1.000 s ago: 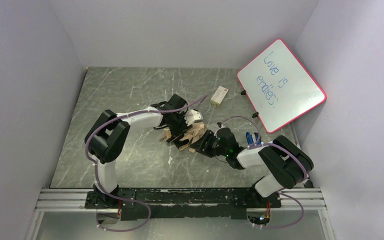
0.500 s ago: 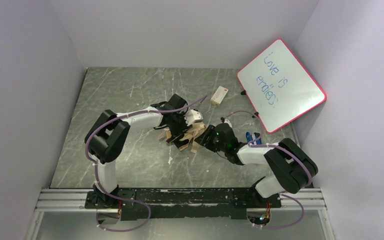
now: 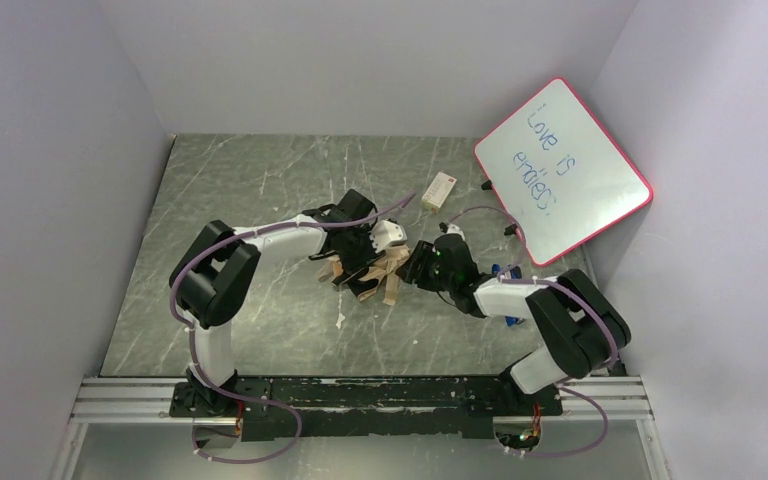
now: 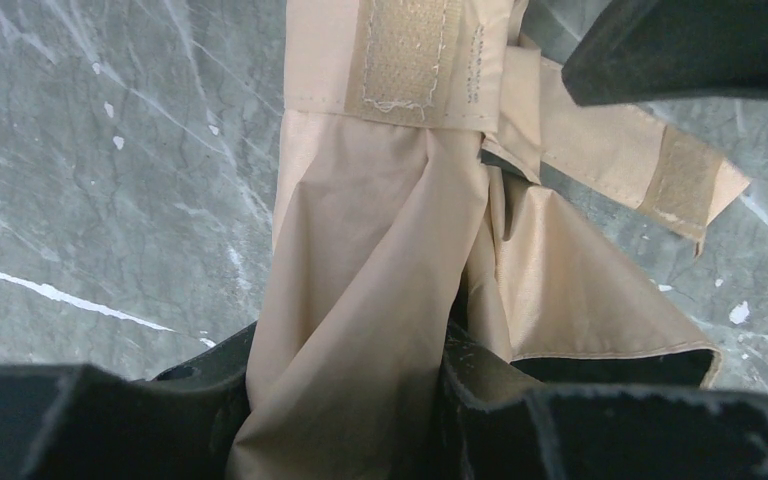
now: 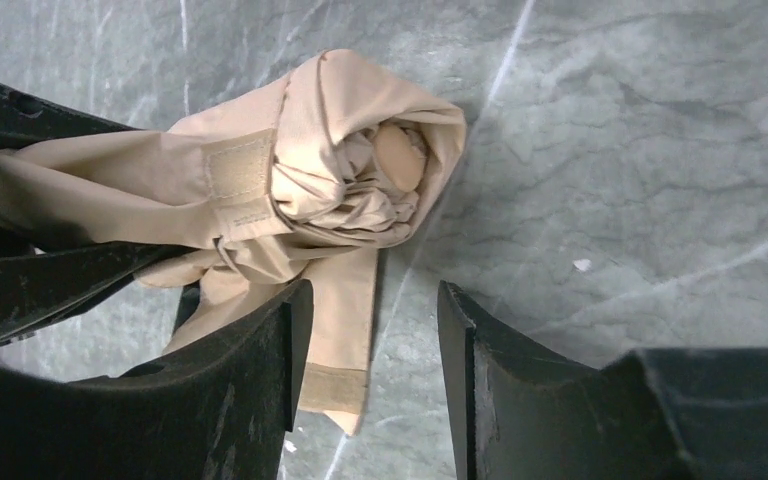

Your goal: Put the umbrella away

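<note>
The umbrella [image 3: 375, 272] is a bundled tan roll lying mid-table. My left gripper [image 3: 358, 264] is shut on it: in the left wrist view tan fabric [image 4: 360, 300] is pinched between the two black fingers [image 4: 90, 420], gripper centre [image 4: 345, 400]. A tan strap [image 4: 405, 60] with velcro patches crosses the roll, and its loose end [image 4: 680, 175] hangs free. My right gripper [image 3: 416, 268] stands open just right of the umbrella. Seen from the right wrist, the roll's end [image 5: 360, 165] shows a tan-orange knob [image 5: 400, 155]. The strap tail [image 5: 345, 330] lies between the open jaws [image 5: 372, 340], untouched.
A pink-framed whiteboard [image 3: 563, 170] leans at the back right. A small pale box [image 3: 439, 190] lies behind the grippers, and a small blue object [image 3: 505, 272] sits by the right forearm. Grey walls close in the marbled table [image 3: 240, 180] on three sides.
The right gripper has moved up and away from the arm bases, closing in on the umbrella's right end. The left gripper keeps its hold, nearly still.
</note>
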Available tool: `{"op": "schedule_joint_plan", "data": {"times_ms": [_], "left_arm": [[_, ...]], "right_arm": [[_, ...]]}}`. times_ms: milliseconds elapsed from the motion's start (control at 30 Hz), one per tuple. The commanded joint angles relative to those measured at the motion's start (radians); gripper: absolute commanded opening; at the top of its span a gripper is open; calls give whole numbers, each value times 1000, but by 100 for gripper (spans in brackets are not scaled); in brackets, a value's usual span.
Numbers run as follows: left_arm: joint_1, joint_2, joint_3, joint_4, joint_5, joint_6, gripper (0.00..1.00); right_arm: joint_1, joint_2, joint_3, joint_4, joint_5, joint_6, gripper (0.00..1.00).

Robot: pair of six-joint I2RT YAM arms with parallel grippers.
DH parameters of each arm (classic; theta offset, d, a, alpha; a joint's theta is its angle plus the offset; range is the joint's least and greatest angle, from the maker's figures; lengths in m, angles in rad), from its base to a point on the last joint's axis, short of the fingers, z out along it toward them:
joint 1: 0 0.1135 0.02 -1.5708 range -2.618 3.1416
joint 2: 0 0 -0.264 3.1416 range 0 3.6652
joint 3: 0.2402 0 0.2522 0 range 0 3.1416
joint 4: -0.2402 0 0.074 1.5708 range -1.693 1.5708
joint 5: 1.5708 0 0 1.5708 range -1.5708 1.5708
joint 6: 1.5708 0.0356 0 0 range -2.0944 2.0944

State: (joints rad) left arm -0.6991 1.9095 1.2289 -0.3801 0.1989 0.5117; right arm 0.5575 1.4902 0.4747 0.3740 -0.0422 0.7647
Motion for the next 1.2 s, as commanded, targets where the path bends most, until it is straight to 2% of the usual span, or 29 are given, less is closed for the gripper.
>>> {"op": "schedule_joint_plan", "data": {"times_ms": [0,200,533,767,900,1033,1167], "left_arm": [[12,83,-57,-22,-197,42,5],[12,77,-60,-20,-197,44,5],[12,72,-60,-22,-197,44,5],[10,76,-56,-26,-196,42,5],[9,74,-57,-26,-194,40,5],[6,74,-57,-28,-194,38,5],[4,74,-55,-31,-196,39,5]], "right_arm": [[-12,67,-8,93,-112,-14,52],[-13,139,-42,211,-186,27,50],[-12,185,-99,288,-146,85,50],[-12,239,-179,501,-145,186,50],[-12,278,-180,587,-114,192,50],[-13,285,-157,588,-67,164,50],[-12,270,-117,503,-16,89,51]]}}
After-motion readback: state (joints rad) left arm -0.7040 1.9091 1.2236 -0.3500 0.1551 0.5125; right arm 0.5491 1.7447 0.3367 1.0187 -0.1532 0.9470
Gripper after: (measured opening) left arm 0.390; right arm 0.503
